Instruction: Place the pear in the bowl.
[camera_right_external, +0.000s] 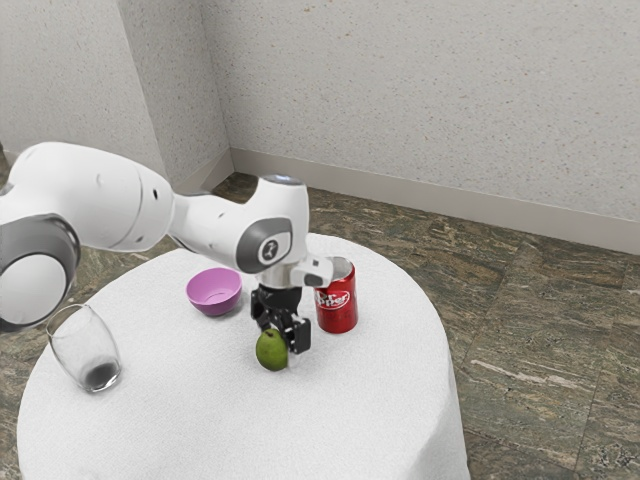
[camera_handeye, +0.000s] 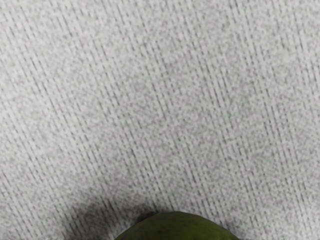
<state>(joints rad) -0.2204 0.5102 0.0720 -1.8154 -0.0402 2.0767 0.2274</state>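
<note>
My black gripper (camera_right_external: 283, 330) is low over the white tablecloth, right at the green pear (camera_right_external: 271, 351). Part of the gripper covers the pear's side toward the exterior view's right. Whether it grips the pear cannot be made out. In the wrist view the rounded top of the pear (camera_handeye: 176, 229) lies at the lower edge, with a dark shadow on the cloth beside it. A pink-purple bowl (camera_right_external: 214, 293) stands upright behind the pear, toward the exterior view's left, apart from it.
A red soda can (camera_right_external: 337, 300) stands close to the gripper, toward the exterior view's right. Near the table's edge at the exterior view's left is a clear glass (camera_right_external: 86, 350). The round table (camera_right_external: 200, 420) is covered in white cloth.
</note>
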